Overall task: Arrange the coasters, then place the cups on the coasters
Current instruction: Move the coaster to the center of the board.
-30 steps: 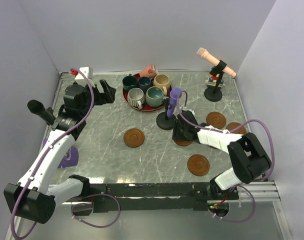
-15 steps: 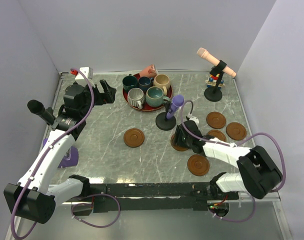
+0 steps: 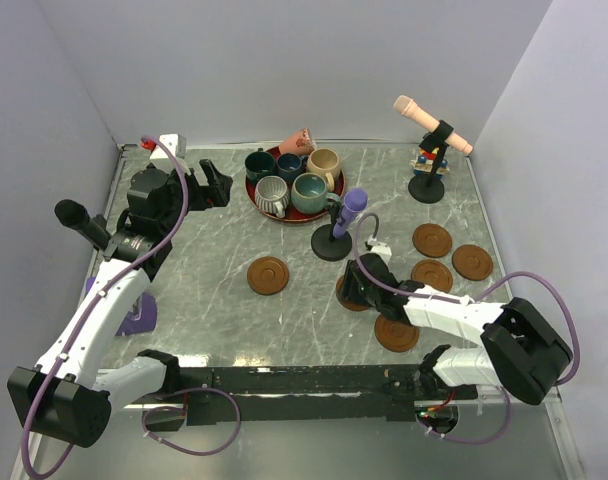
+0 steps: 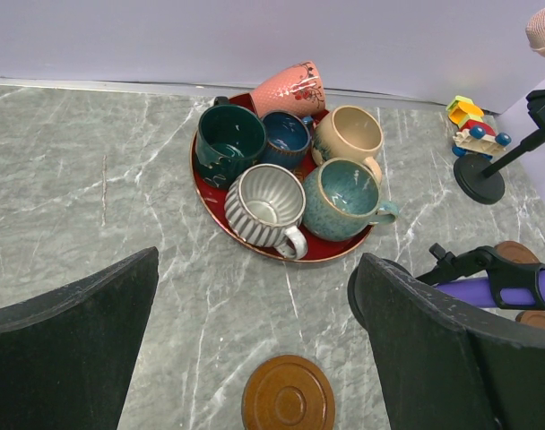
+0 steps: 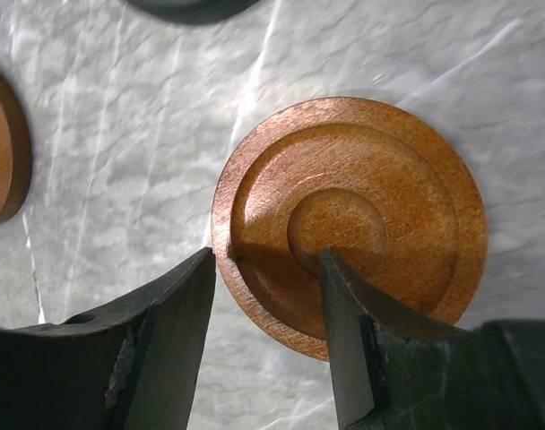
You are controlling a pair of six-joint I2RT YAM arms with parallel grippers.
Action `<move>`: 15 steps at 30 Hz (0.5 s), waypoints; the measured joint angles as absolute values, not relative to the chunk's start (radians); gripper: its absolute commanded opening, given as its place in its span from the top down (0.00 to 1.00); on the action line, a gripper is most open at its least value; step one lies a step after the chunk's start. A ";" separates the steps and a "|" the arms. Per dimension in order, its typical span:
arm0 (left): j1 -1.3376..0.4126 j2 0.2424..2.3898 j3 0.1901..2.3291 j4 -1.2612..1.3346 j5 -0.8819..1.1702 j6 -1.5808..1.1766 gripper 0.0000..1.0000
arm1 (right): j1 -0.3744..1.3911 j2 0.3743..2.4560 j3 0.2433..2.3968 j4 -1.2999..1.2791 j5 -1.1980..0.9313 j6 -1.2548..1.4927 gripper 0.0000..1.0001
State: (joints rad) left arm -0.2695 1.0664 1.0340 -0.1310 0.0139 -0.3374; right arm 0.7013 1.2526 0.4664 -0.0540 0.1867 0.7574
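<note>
While right end effector (image 5: 268,269) hangs half-open astride coaster (image 5: 380,206) rim on table (image 3: 204,240), 1 finger outside, 1 on centre, nothing pinched: close gently, keep it flat, slide clear of purple microphone base (image 3: 331,245). Left end effector (image 4: 256,269) wide open. 6 cups (image 4: 286,143) on red plate (image 4: 333,254).

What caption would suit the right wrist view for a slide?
Right claw straddling the rim of a grooved wooden coaster on the marble table.

Marble table (image 3: 214,255), coasters (image 3: 267,275), red plate (image 4: 326,254)
</note>
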 measured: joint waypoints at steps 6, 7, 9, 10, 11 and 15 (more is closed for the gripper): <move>-0.270 1.066 1.034 -0.131 0.014 -0.338 0.03 | 0.788 1.253 0.466 -0.058 0.230 0.792 0.44; -0.270 1.066 1.034 -0.131 0.014 -0.337 0.03 | 0.801 1.253 0.466 -0.060 0.238 0.795 0.44; -0.270 1.066 1.034 -0.131 0.014 -0.337 0.03 | 0.819 1.253 0.472 -0.073 0.249 0.797 0.44; -0.270 1.066 1.034 -0.131 0.014 -0.337 0.03 | 0.827 1.255 0.475 -0.078 0.252 0.797 0.44; -0.270 1.066 1.034 -0.131 0.014 -0.338 0.03 | 0.838 1.258 0.478 -0.085 0.257 0.797 0.44; -0.270 1.066 1.034 -0.131 0.014 -0.337 0.03 | 0.876 1.286 0.501 -0.102 0.290 0.795 0.44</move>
